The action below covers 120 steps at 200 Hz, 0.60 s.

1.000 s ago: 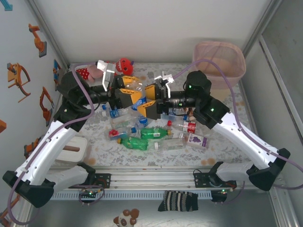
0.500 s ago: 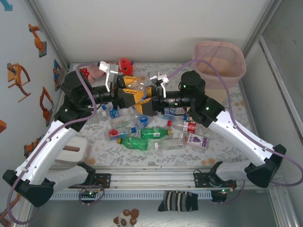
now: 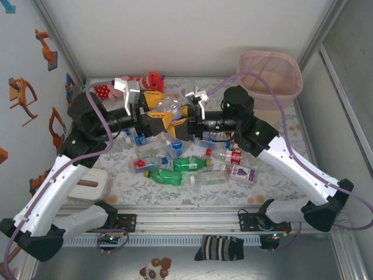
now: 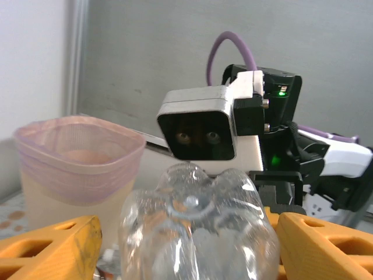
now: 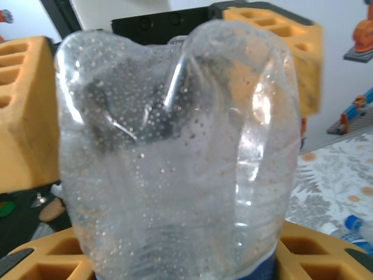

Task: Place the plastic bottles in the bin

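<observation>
clear bottle [image 3: 168,107] pinched in right claw [image 5: 178,256], left claw [image 4: 186,245] wide around it, bin [image 3: 291,87] well apart.

My table [image 3: 291,175], spread with a flowered cloth, is carrying a huddle of plastic bottles [image 3: 204,179] that are lying on their sides around the middle of the frame. Two green bottles [image 3: 189,164] are lying at its centre, a red-labelled bottle [image 3: 229,156] and a purple-labelled bottle [image 3: 242,172] to their right, and blue-labelled bottles [image 3: 137,139] to the left. The bin [image 3: 271,79] is standing in the upper right corner, a red plush toy [image 3: 152,80] and a pink plush toy [image 3: 104,90] are sitting along the upper left edge, and a white box [image 3: 90,185] is resting at the lower left.
</observation>
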Available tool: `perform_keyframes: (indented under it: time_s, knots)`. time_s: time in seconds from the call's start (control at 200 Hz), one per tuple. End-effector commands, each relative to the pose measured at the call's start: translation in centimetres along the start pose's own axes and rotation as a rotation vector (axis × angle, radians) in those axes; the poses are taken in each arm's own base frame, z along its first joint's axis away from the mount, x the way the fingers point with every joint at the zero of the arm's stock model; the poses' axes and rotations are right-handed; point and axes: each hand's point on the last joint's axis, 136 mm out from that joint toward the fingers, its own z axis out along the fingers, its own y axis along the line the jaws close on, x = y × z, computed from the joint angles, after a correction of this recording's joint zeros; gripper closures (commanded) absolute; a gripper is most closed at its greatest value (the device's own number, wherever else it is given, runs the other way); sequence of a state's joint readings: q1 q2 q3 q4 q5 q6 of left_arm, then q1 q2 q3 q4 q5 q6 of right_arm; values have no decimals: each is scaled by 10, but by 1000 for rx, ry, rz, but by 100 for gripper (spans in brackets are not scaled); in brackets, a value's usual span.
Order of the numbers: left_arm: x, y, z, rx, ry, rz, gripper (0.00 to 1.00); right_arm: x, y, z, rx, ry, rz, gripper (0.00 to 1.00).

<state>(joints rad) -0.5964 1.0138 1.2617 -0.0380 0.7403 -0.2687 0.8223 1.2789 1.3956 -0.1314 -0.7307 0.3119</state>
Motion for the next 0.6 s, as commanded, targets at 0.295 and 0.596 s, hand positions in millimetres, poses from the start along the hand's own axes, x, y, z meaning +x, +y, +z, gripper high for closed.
perform_keyframes:
  time_s: [0.295, 0.596]
  knots:
    - [12, 17, -34, -234, -13, 56, 19, -45, -63, -78, 441, -30, -43, 50]
    - [29, 25, -42, -298, 24, 31, 19, -88, -135, -189, 817, -106, -48, 50]
